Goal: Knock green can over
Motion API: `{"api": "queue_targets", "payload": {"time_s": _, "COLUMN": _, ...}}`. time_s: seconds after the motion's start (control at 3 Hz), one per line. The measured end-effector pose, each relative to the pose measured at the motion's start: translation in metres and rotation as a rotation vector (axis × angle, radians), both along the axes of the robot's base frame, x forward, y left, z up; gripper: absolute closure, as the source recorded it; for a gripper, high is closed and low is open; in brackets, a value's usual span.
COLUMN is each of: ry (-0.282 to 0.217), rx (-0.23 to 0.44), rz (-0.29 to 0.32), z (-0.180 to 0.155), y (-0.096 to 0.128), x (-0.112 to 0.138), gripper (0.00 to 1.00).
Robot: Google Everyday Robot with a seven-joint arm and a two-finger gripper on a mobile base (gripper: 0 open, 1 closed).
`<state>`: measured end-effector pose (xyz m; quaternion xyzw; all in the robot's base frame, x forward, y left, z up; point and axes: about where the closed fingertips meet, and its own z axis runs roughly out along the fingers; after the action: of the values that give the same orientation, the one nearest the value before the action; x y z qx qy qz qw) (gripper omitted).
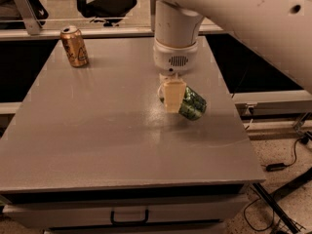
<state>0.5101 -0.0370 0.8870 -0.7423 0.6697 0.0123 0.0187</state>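
Observation:
The green can (pixel 193 103) is held sideways in my opening gripper above the grey table (pixel 97 140), right of centre, with its top pointing up and left. My gripper (pixel 173 96) hangs straight down from the white wrist (pixel 175 38) and is around the can's middle, hiding part of it. The orange-gold can (pixel 74 47) stands upright at the table's far left corner, well away from the gripper.
The table's right edge (pixel 239 126) is close to the green can. A drawer with a dark handle (pixel 129 217) is under the front edge. Cables (pixel 285 162) lie on the floor at the right. An office chair (pixel 105 4) stands behind the table.

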Motion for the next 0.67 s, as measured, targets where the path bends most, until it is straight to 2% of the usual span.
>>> {"api": "queue_targets", "payload": {"time_s": 0.33, "ry": 0.004, "rx": -0.013, "rz": 0.005, "z": -0.0053, "y": 0.0022, "x": -0.0007, "gripper": 0.13}}
{"api": "queue_targets", "payload": {"time_s": 0.67, "ry": 0.009, "rx": -0.010, "rz": 0.007, "z": -0.0082, "y": 0.0031, "x": -0.0028, "gripper": 0.00}}
